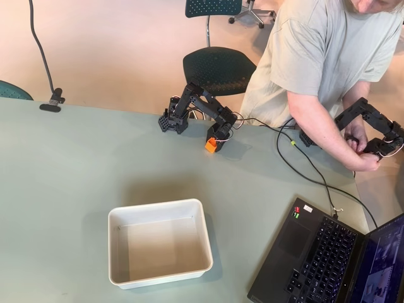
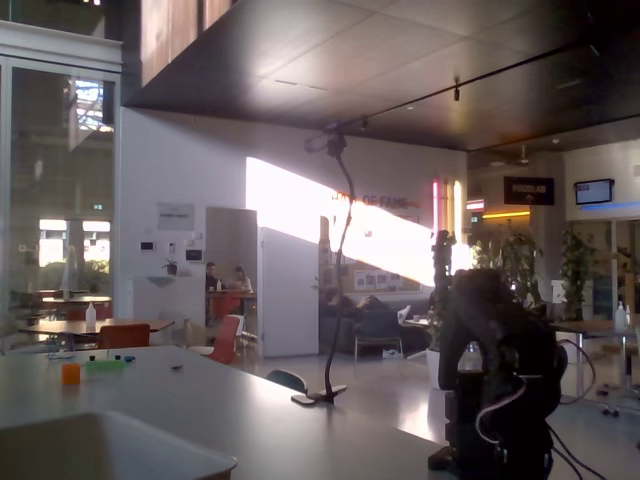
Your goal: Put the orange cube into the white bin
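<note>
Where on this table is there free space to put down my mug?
Bare table left of the white bin and between the bin and the gripper with the orange cube. It is crowded on the right by the laptop and cables.

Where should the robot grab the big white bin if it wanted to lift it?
Probably the raised rim of the white bin, pinching one wall from above. The overhead view shows it open-topped, empty and much wider than the gripper, so its thin walls offer the only hold.

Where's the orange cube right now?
In the overhead view the orange cube sits at the gripper tip near the table's far edge, above and right of the white bin.
</note>
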Robot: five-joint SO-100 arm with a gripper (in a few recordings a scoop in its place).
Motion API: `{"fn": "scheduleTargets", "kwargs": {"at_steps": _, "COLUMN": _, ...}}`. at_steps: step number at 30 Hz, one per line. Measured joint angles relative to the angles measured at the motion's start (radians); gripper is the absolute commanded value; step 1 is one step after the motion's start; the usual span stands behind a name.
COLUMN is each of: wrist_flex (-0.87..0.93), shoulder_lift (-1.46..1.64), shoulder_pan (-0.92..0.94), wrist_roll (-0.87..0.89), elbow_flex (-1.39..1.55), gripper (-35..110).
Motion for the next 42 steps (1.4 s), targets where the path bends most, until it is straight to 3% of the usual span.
{"fn": "scheduleTargets", "kwargs": {"at_steps": 10, "wrist_flex": 0.008, "shoulder_lift": 0.158, "shoulder_pan": 0.213, "wrist_roll": -0.008, "elbow_flex": -0.296, "gripper": 25}}
{"fn": "scheduleTargets", "kwargs": {"at_steps": 24, "wrist_flex": -0.037, "shoulder_lift": 0.25, "shoulder_pan": 0.799, "wrist_roll": -0.014, "elbow_flex": -0.91, "gripper": 26}}
{"fn": "scheduleTargets", "kwargs": {"at_steps": 33, "wrist_flex": -0.423, "shoulder_lift": 0.054, "shoulder_pan": 1.089, "wrist_roll": -0.015, "elbow_flex": -0.937, "gripper": 26}}
{"fn": "scheduleTargets", "kwargs": {"at_steps": 42, "wrist_flex": -0.841, "shoulder_lift": -0.189, "shoulder_pan": 1.15, "wrist_roll": -0.008, "elbow_flex": -0.936, "gripper": 26}}
